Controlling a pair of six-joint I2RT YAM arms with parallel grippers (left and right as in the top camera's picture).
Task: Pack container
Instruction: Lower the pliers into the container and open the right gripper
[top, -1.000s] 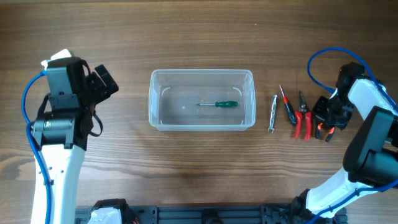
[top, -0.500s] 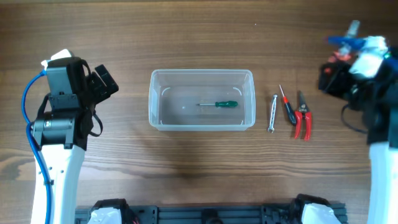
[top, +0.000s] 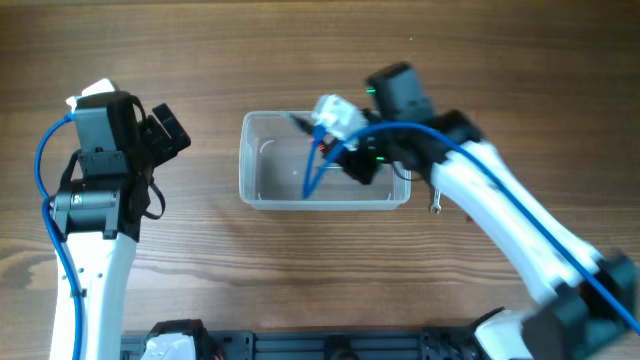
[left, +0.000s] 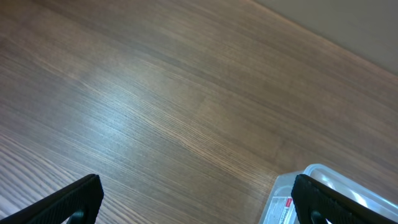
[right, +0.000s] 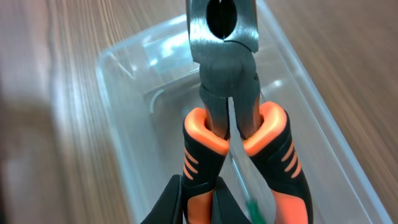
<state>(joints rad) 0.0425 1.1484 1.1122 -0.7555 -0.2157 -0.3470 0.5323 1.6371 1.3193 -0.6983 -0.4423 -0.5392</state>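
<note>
The clear plastic container stands mid-table; it also shows in the right wrist view and as a corner in the left wrist view. My right gripper hovers over the container. In the right wrist view this gripper is shut on one handle of orange-and-black pliers, whose steel jaws point away over the container's inside. A green screwdriver lies in the container below the pliers. My left gripper is open and empty, left of the container; it also shows in the left wrist view.
The end of a small silver wrench shows on the table right of the container. My right arm crosses the right side of the table and hides what lies under it. Bare wood lies around the left gripper.
My right arm has swung from the far right of the table to above the container, carrying the orange-and-black pliers. The left arm has not moved.
</note>
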